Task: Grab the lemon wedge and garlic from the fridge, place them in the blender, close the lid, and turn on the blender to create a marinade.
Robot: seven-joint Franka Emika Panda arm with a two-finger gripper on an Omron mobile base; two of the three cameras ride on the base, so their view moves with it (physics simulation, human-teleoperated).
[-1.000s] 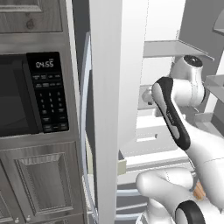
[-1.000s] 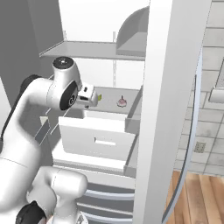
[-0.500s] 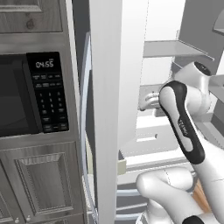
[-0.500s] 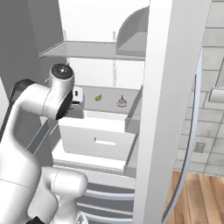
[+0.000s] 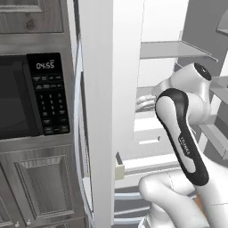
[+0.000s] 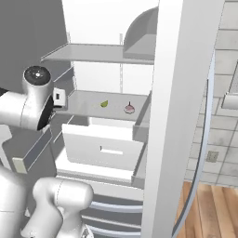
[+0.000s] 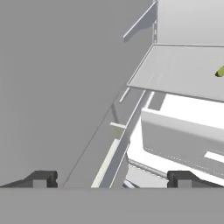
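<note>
The fridge (image 6: 88,100) stands open with its white door (image 5: 107,111) swung out. On its middle shelf a small yellow-green lemon wedge (image 6: 104,103) lies just left of the pinkish garlic (image 6: 129,109). My hand (image 6: 58,96) hangs at the shelf's left end, well left of both. In the hand view my gripper (image 7: 111,179) is open with nothing between its tips. It faces the fridge's left wall and the shelf edge, and the lemon wedge (image 7: 220,71) sits at the far right. The blender and the lid are out of view.
A white drawer (image 6: 102,146) juts out below the shelf, with another shelf (image 6: 93,52) above. A black microwave (image 5: 26,98) with a keypad sits in the cabinets left of the fridge door. My own forearm (image 5: 182,138) crosses the fridge opening.
The hand has drawn back to the left along the shelf, away from the lemon wedge, and the arm has shifted left with it. The jaws stay open; the lemon wedge and garlic have not moved.
</note>
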